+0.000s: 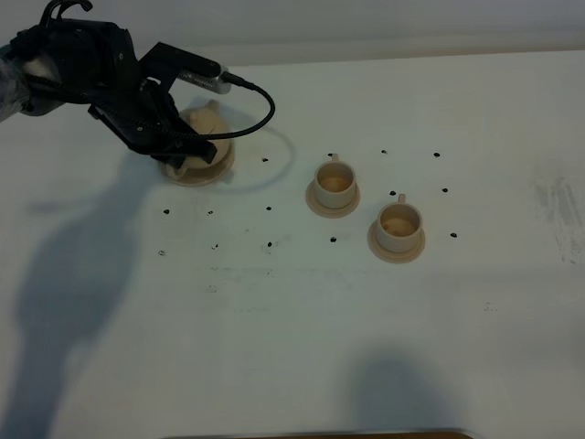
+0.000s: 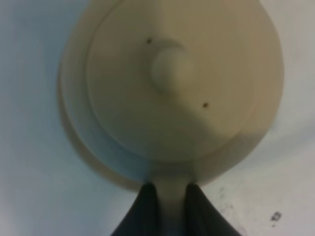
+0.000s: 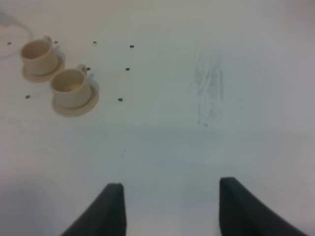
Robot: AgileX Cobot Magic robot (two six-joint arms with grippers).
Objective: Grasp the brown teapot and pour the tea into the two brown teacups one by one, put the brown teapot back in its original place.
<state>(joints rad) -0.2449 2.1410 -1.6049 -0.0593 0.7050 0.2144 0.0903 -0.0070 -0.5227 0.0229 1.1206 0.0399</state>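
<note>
Left wrist: jaws clamp handle (image 2: 172,196) of brown teapot (image 2: 182,83).

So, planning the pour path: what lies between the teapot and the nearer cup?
Bare table with a few black dots between teapot and cup, per the high view.

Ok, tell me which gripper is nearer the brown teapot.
Left. The left gripper is shut on the loop handle of the brown teapot. The right gripper hangs open over the white table, apart from the two brown teacups, and the teapot is outside its wrist view.
</note>
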